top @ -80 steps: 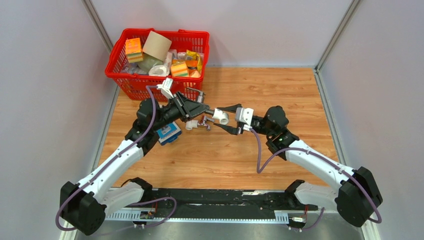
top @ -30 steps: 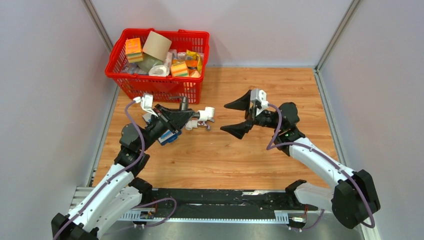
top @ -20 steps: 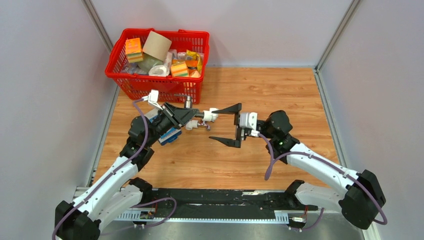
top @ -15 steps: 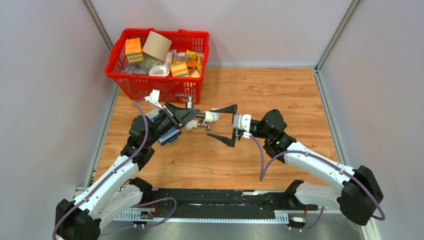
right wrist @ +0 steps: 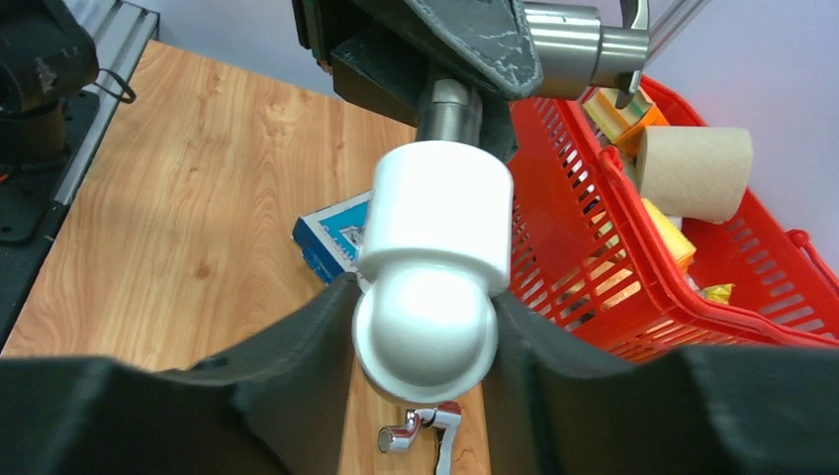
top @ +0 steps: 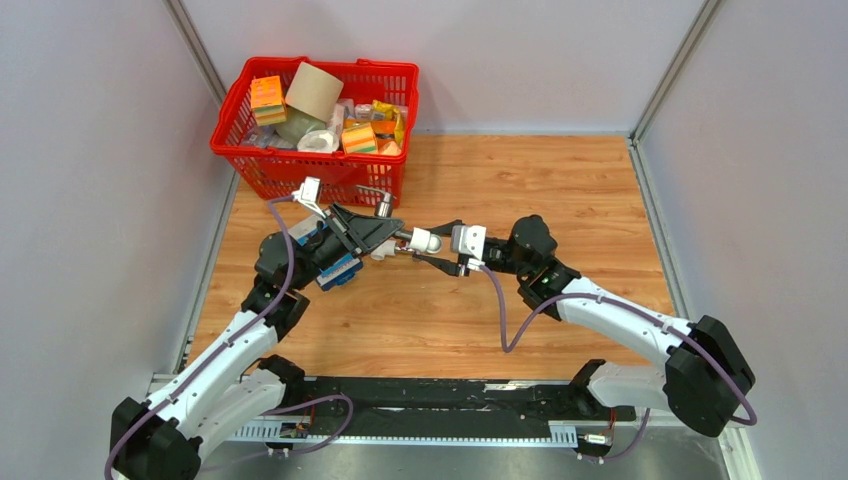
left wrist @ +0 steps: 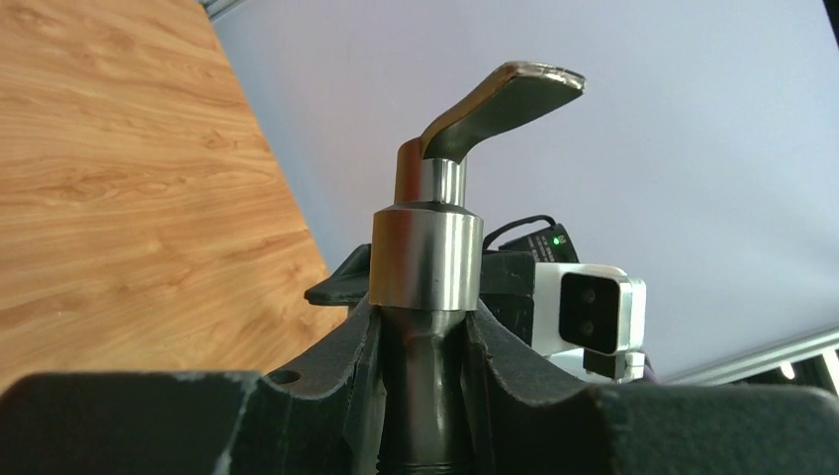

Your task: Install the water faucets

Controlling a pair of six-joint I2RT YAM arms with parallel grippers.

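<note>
My left gripper [top: 392, 232] is shut on the dark grey faucet [left wrist: 425, 259], held above the table. Its lever handle [left wrist: 505, 97] sticks up in the left wrist view. A white elbow fitting [right wrist: 435, 252] sits on the faucet's end. My right gripper [top: 438, 246] has its jaws pressed against both sides of that elbow. The chrome faucet [right wrist: 404, 437] lies on the table below it. Another white elbow [top: 381, 252] lies beside the chrome one.
A red basket [top: 250, 150] with boxes and a cardboard roll stands at the back left, close behind the left gripper. A blue-and-white box [top: 338, 268] lies on the table under the left arm. Grey walls close in both sides.
The right gripper swung in from the right with wide jaws and is closing them on the white elbow. The left arm rose a little and kept hold of the grey faucet.
</note>
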